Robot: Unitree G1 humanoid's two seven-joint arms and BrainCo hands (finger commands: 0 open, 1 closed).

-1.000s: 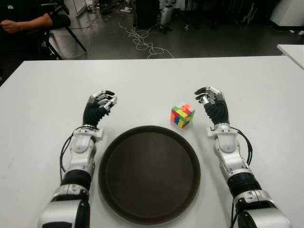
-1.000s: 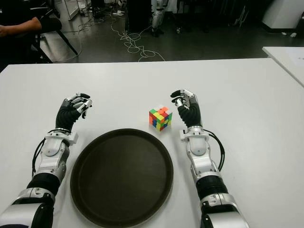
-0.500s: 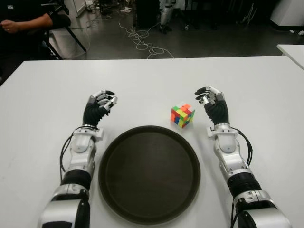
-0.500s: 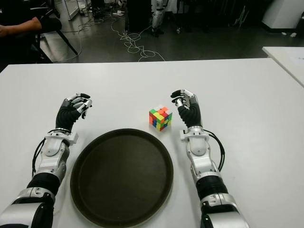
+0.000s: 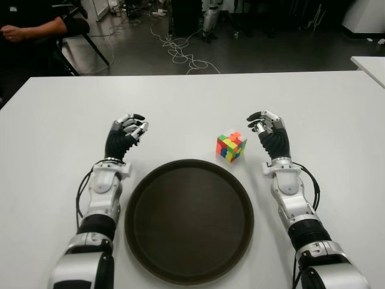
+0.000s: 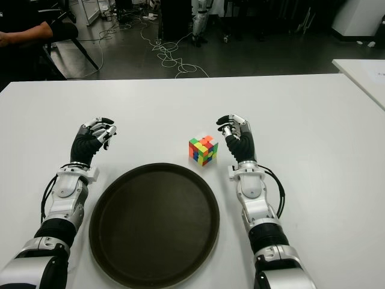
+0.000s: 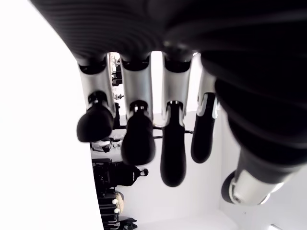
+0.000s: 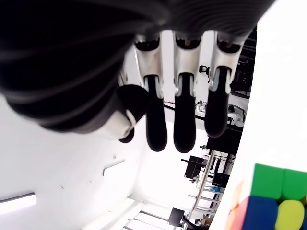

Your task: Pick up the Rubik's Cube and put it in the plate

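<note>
Rubik's Cube (image 5: 231, 146) is judged light, rigid, smooth-faced; opposite flat sides are best pinched. Right robot hand (image 5: 268, 127) is seen just beside it, loosely curled and empty; left robot hand (image 5: 126, 133), well apart, likewise.

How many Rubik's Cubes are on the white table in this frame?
1. The multicoloured Rubik's Cube sits on the white table, just beyond the round dark brown plate, left of the right hand. None shows hidden elsewhere.

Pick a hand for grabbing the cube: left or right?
Right. The right hand sits just beside the Rubik's Cube, empty. The left hand is across the plate, farther off. Judging from position only.
</note>
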